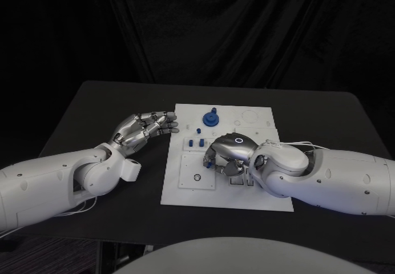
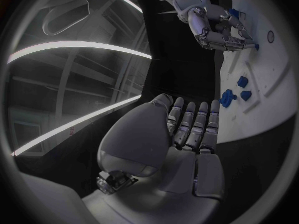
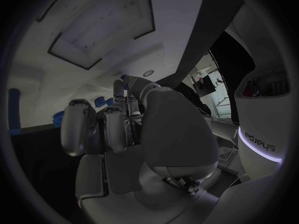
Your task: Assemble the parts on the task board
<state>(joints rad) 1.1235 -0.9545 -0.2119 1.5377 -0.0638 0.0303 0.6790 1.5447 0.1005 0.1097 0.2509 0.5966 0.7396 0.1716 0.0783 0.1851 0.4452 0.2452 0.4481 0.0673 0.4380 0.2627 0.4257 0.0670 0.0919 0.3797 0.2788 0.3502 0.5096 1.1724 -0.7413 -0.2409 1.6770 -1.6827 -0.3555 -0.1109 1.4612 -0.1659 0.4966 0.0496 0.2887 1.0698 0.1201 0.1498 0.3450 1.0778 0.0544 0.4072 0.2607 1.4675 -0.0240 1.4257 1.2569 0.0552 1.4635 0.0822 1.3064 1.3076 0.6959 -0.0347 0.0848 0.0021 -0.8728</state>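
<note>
Over the white board (image 1: 185, 185), right hand (image 1: 228, 151) curls down, grasp unclear; left hand (image 1: 146, 129) beside it, fingers loosely apart, empty; no legible writing on board.

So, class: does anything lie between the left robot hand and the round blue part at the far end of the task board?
Nothing visible does: only bare table and white task board separate the left robot hand from the round blue part.
</note>
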